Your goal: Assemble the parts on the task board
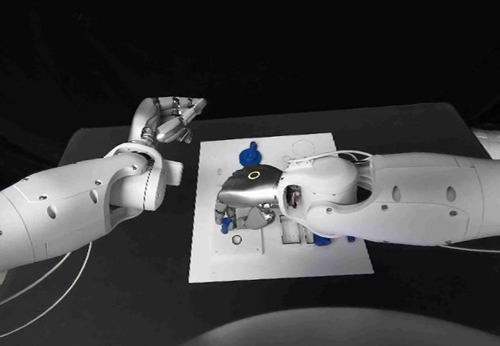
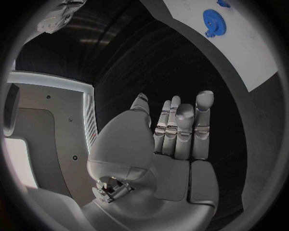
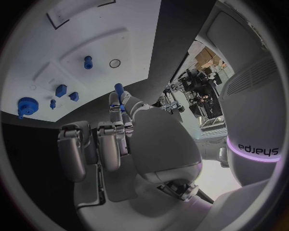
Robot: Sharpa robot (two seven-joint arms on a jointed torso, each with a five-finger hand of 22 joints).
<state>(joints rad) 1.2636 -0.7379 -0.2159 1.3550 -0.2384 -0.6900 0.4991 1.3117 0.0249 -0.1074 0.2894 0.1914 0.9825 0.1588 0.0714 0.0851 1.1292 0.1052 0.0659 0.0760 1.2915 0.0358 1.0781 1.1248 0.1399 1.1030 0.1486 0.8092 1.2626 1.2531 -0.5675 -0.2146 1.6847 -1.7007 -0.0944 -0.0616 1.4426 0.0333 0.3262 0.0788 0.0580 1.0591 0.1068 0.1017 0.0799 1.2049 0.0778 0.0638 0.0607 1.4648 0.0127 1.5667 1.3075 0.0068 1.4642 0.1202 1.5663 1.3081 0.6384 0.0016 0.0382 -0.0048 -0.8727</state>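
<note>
The white task board [image 1: 217, 262] lies in the middle of the black table. My right hand [image 1: 252, 193] hovers over the board's middle and pinches a small blue peg [image 3: 119, 88] between thumb and finger. On the board lie a blue gear [image 1: 248, 153], also seen as the gear [image 3: 25, 105] and the gear [image 2: 212, 19], an upright blue peg [image 3: 88, 61] and a few small blue blocks [image 3: 60, 90]. My left hand [image 1: 172, 118] hangs off the board's far left corner, its fingers [image 2: 180, 125] stretched out with nothing in them.
A round ring mark [image 3: 114, 63] and rectangular recesses show on the board. More blue pieces [image 1: 323, 238] lie under my right forearm near the board's front right. Bare black table [image 1: 118, 282] lies on both sides of the board.
</note>
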